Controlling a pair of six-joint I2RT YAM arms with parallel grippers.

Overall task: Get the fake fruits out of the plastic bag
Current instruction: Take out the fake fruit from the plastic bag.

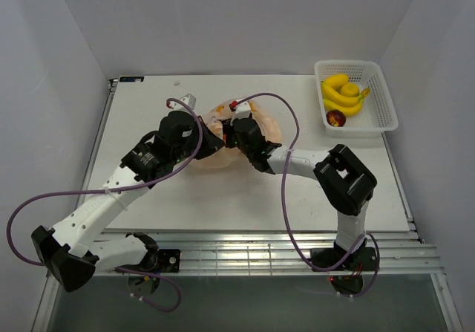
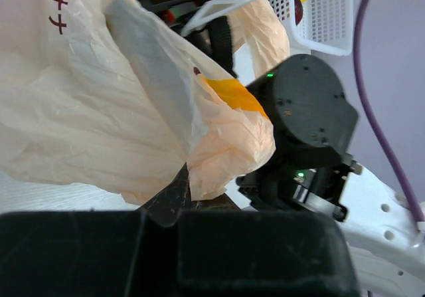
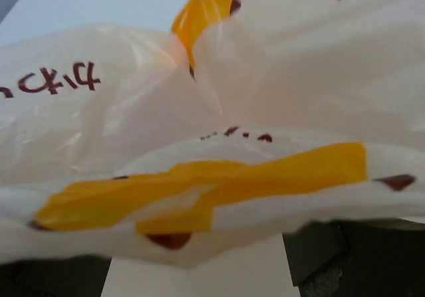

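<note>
The pale peach plastic bag (image 1: 264, 128) with printed yellow bananas lies crumpled at the table's middle, between my two grippers. My left gripper (image 1: 210, 143) is at its left side, shut on a fold of bag film (image 2: 219, 157), with the fingertips meeting at the pinch (image 2: 189, 194). My right gripper (image 1: 236, 133) presses into the bag from the right. In the right wrist view the bag (image 3: 199, 111) fills the frame and drapes over the gripper (image 3: 199, 270), whose dark fingers (image 3: 325, 257) stand wide apart at the bottom corners. No orange or red fake fruit shows outside the basket.
A white lattice basket (image 1: 380, 94) stands at the back right, holding a yellow banana bunch (image 1: 343, 94) and a small dark red fruit (image 1: 335, 118). The basket also shows in the left wrist view (image 2: 325, 18). The right arm's black wrist (image 2: 305, 117) is close beside my left gripper.
</note>
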